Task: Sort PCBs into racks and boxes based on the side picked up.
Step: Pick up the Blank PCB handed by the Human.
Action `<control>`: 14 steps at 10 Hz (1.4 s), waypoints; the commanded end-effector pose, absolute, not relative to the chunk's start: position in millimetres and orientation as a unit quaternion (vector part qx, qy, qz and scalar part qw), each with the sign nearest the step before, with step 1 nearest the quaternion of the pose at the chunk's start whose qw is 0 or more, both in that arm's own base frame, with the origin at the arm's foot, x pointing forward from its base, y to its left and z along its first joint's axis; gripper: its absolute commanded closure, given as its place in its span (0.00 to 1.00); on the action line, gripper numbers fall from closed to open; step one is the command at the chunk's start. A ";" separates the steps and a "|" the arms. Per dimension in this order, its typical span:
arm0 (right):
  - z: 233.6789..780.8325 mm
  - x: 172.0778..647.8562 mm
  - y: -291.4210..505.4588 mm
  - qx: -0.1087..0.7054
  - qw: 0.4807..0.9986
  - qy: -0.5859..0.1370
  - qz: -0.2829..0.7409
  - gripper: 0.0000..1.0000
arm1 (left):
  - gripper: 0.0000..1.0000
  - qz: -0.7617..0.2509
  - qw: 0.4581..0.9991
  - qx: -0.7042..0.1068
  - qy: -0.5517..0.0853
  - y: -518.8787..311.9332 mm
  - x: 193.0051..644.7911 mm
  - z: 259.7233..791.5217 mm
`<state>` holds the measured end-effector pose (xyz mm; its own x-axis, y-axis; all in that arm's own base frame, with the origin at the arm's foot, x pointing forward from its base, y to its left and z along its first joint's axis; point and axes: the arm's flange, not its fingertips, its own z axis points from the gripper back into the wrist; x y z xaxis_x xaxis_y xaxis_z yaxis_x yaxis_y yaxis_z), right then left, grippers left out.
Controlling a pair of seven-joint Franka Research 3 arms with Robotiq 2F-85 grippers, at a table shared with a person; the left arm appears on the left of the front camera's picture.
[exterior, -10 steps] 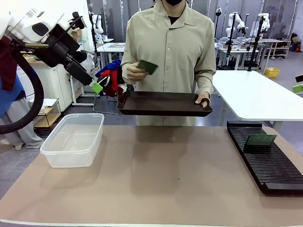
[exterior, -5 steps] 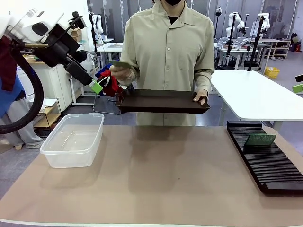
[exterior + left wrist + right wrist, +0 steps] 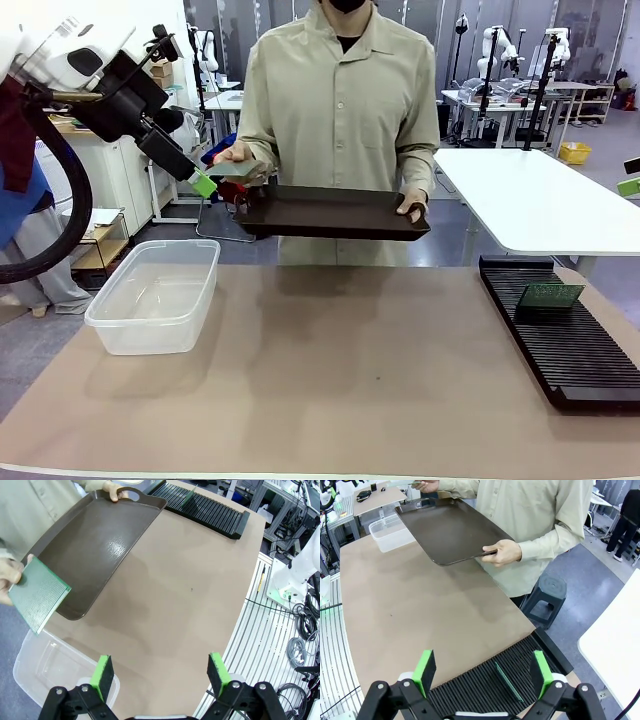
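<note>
A person across the table holds a dark brown tray point(image 3: 330, 212) in one hand. The other hand point(image 3: 228, 155) holds a green PCB point(image 3: 236, 169) out flat, close beside my left gripper point(image 3: 207, 181). In the left wrist view that PCB point(image 3: 38, 594) sits at the left edge, beyond my open left gripper point(image 3: 160, 672), apart from its fingers. A second PCB point(image 3: 550, 295) stands upright in the black rack point(image 3: 575, 345) at the table's right. My right gripper point(image 3: 482, 672) hangs open above the rack point(image 3: 485, 685) and its PCB point(image 3: 509, 681). The clear box point(image 3: 155, 295) stands at the left.
A white table point(image 3: 540, 200) stands behind the rack at the right. The brown tabletop point(image 3: 350, 380) stretches between box and rack. A grey stool point(image 3: 547, 592) stands by the person's legs. Cabinets and clutter sit behind my left arm.
The person's hand has carried the PCB from chest height down and to the left, up to my left gripper. The tray has drifted slightly left. Both arms stayed still.
</note>
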<state>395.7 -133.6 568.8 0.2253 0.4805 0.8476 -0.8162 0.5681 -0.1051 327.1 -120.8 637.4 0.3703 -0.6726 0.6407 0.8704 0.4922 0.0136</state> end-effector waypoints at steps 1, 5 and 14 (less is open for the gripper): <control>568.5 395.0 -133.2 0.189 0.760 -0.453 0.427 0.00 | 0.00 -0.477 0.809 -0.163 -0.301 -120.9 326.6 636.1; 568.5 395.0 -133.2 0.189 0.760 -0.453 0.427 0.00 | 0.00 -0.464 0.810 -0.209 -0.293 -112.7 337.2 649.3; 568.5 395.0 -133.2 0.189 0.760 -0.453 0.427 0.00 | 0.00 -0.272 0.824 -0.463 -0.180 -45.7 415.8 658.8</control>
